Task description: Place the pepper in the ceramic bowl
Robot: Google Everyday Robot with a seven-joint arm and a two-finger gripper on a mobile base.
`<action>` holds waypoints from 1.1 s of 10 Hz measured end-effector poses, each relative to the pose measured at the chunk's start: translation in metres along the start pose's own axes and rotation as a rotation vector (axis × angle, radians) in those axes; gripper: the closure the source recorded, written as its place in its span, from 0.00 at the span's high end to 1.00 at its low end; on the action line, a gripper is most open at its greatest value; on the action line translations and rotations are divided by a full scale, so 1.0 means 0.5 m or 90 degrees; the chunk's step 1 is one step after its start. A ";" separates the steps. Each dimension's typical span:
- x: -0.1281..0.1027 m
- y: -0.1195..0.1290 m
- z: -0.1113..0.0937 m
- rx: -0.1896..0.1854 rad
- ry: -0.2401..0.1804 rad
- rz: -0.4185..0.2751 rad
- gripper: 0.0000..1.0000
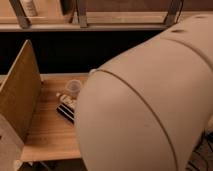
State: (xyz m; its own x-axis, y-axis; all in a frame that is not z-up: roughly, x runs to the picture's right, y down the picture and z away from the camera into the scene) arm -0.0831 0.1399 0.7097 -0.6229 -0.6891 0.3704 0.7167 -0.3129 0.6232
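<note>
My arm (pixel 150 110) covers most of the view; my hand is hidden behind it, grip unknown. Clear cup (pixel 74 86) and striped block (pixel 65 111) sit on the desk (pixel 50 135).

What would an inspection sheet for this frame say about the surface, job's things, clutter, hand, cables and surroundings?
Surface: wooden table, bare wood showing at front left.
Job's things: pepper and ceramic bowl not visible; the arm's casing blocks most of the view.
Clutter: clear plastic cup; black-striped block, partly hidden at the casing's edge.
Hand: not in view.
Cables: dark ones at the bottom right, beside the arm's casing.
Surroundings: upright wooden panel on the table's left; shelf with metal posts behind.
</note>
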 end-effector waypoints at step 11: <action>-0.051 -0.089 0.162 0.068 -0.124 -0.011 0.80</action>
State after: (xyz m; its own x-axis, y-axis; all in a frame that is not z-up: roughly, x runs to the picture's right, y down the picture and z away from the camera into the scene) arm -0.1246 0.2246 0.7282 -0.6906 -0.5418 0.4791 0.6750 -0.2450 0.6959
